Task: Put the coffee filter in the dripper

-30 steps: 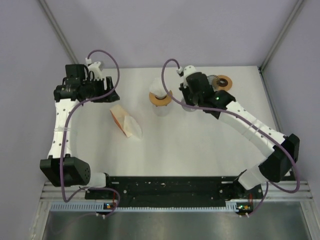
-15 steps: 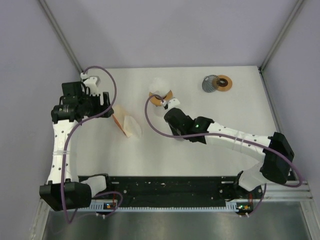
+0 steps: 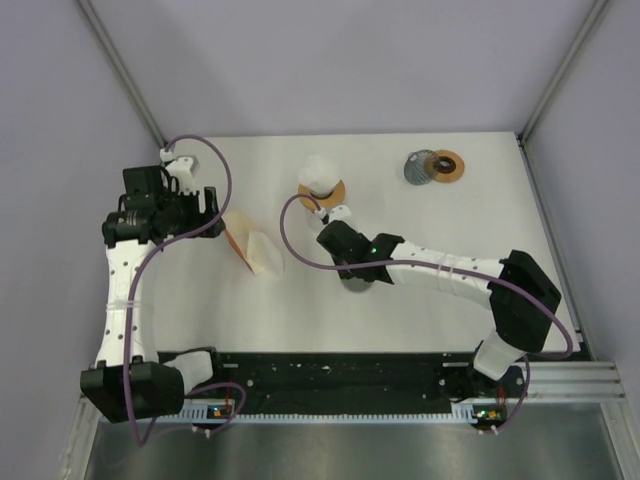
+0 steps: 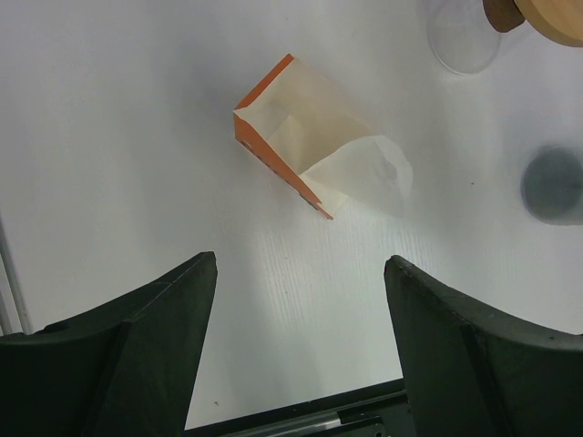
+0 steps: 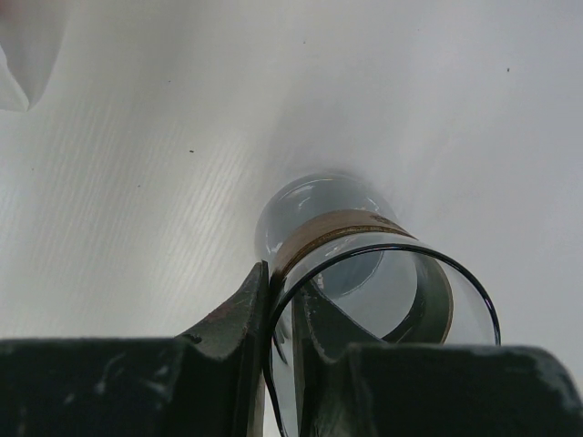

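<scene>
Desk (image 3: 420, 215), white, contents listed left to right.

1. Left gripper (image 4: 299, 264): jaws spread wide, holding nothing, hanging over the desk's left side just left of item 2.
2. Orange pack (image 4: 266, 153): lying on its side left of centre, mouth open toward the near right.
3. Coffee filter (image 4: 364, 173): pale paper, sticking out of the orange pack's mouth and resting on the desk, with another already in the dripper.
4. Dripper (image 3: 328, 191): clear cone with wooden collar, far centre, beyond the pack and to its right.
5. Right gripper (image 5: 281, 287): fingers pressed together on the rim of item 6, one inside and one outside.
6. Glass vessel (image 5: 339, 228): clear cylinder with a tan band, at desk centre, near side of the dripper.
7. Grey disc (image 3: 420, 167) and wooden ring (image 3: 449, 165): touching, far right.
</scene>
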### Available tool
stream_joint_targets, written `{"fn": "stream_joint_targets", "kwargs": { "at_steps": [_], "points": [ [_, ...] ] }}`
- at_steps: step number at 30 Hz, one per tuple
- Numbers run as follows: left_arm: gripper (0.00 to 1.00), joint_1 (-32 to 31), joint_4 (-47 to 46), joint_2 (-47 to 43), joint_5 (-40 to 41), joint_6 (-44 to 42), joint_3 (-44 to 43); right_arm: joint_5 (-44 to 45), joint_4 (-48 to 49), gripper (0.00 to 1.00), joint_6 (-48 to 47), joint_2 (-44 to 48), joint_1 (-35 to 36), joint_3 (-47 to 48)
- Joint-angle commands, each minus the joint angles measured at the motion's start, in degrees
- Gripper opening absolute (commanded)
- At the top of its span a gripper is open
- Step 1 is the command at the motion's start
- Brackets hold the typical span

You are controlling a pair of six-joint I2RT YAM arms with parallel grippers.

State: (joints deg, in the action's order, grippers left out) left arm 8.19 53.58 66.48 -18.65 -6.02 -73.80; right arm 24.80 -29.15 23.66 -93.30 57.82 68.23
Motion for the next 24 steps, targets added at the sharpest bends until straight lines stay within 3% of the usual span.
{"fn": "stream_joint_targets", "kwargs": {
  "at_steps": [1,6,10,16,21,24],
  "points": [
    [0.80,0.78,-1.90,-0.65,-1.03,-1.01,-0.38,-5.70,3.91,0.00,0.69,-1.19,-2.80,1.74],
    [0.80,1.39,-1.99,0.14,-1.21,-1.09,-0.64,-8.44,4.98,0.02,-0.63,-2.24,-4.47,2.35],
    [0.80,1.92,-2.08,1.02,-0.68,-1.36,-0.82,-11.34,3.14,0.38,-1.95,-3.12,-4.82,4.19],
    [0.80,3.06,-0.68,3.65,-2.26,-2.41,-2.48,-23.47,1.20,0.73,-8.27,1.09,-4.82,11.48],
    [0.80,4.56,0.47,4.97,-1.91,-3.38,-3.81,-24.44,-1.26,0.81,-13.55,8.38,-7.45,17.02],
    [0.80,4.82,0.99,5.59,-0.51,-4.52,-5.47,-29.45,-1.18,0.80,-14.69,12.69,-14.64,17.73]
  ]
}}
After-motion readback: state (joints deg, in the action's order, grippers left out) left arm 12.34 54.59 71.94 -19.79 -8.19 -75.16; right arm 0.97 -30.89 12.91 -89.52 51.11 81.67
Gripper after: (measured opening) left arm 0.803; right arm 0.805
